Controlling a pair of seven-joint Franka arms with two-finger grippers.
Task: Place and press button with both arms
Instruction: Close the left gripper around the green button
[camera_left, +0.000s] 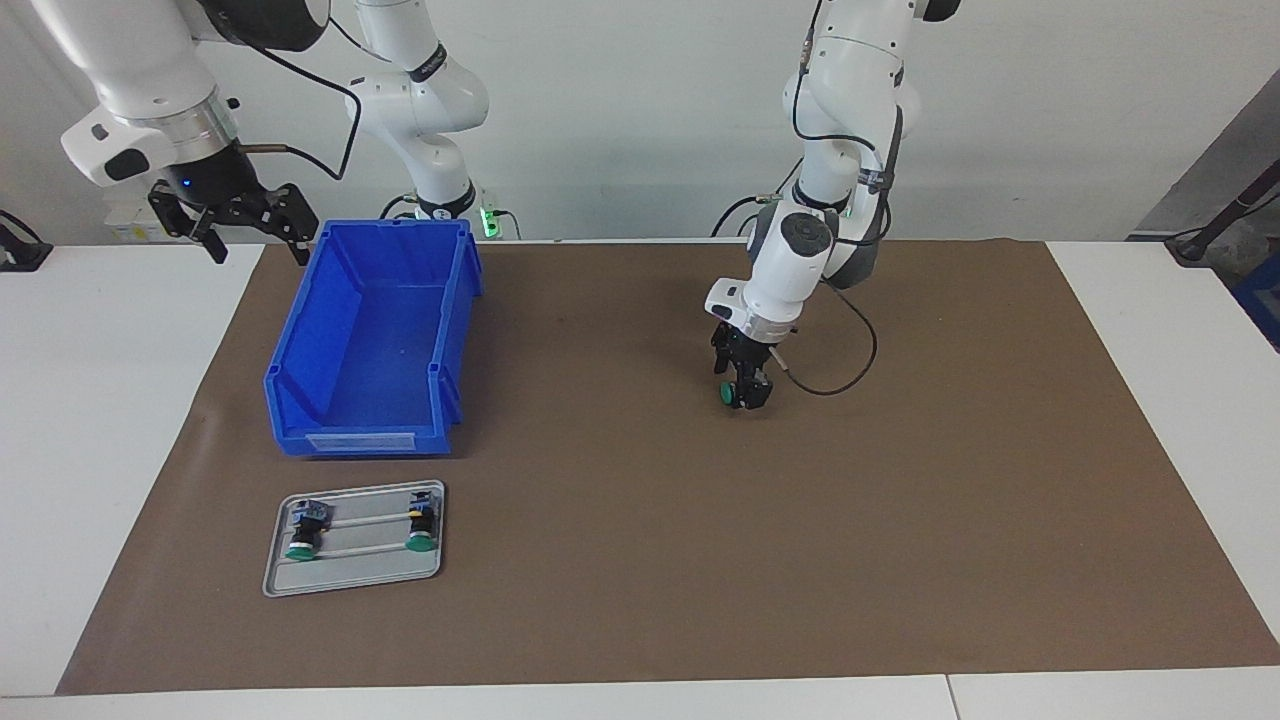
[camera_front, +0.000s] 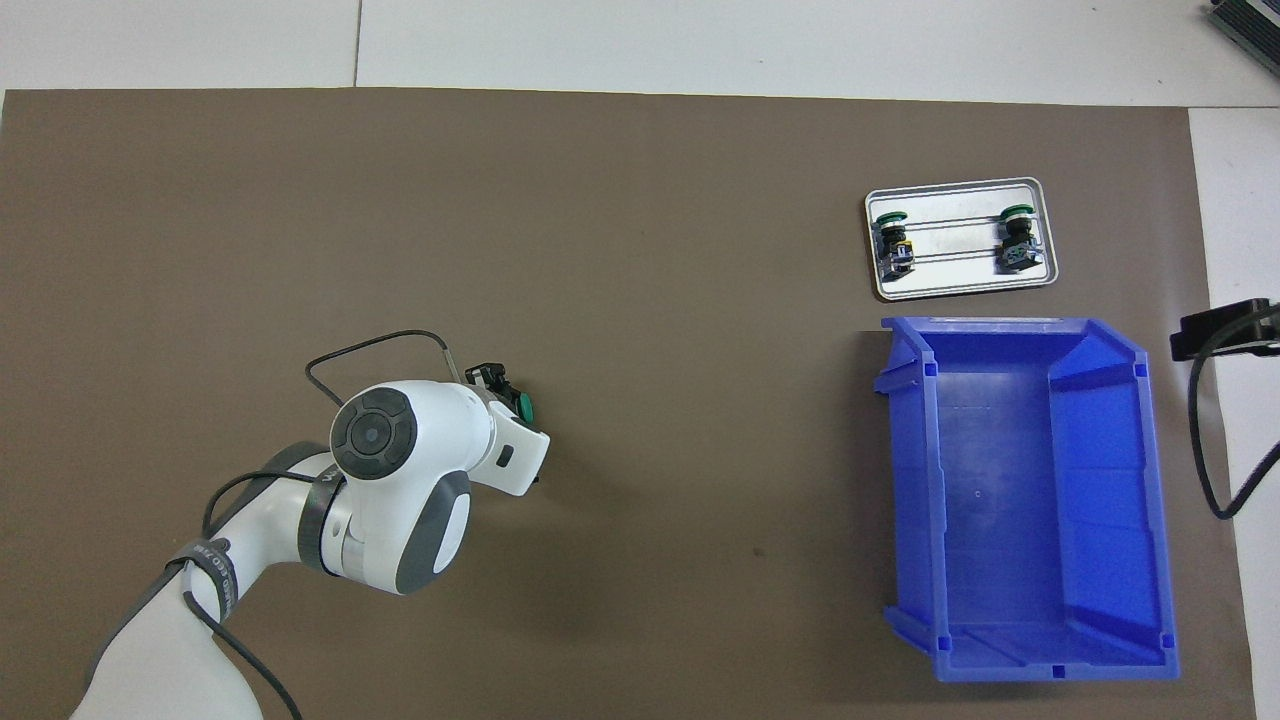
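The left gripper is closing around the button on the brown mat — it could slip if the hold is loosened early. The right gripper is kept open, waiting beside the blue bin.

High facing, overhead views (shared mat).

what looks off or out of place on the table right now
Nothing stands out. The blue bin sits upright on the mat, the grey tray lies flat beside it with two buttons in it, and the left gripper is closing around a green button on the bare mat. The right gripper waits, open.
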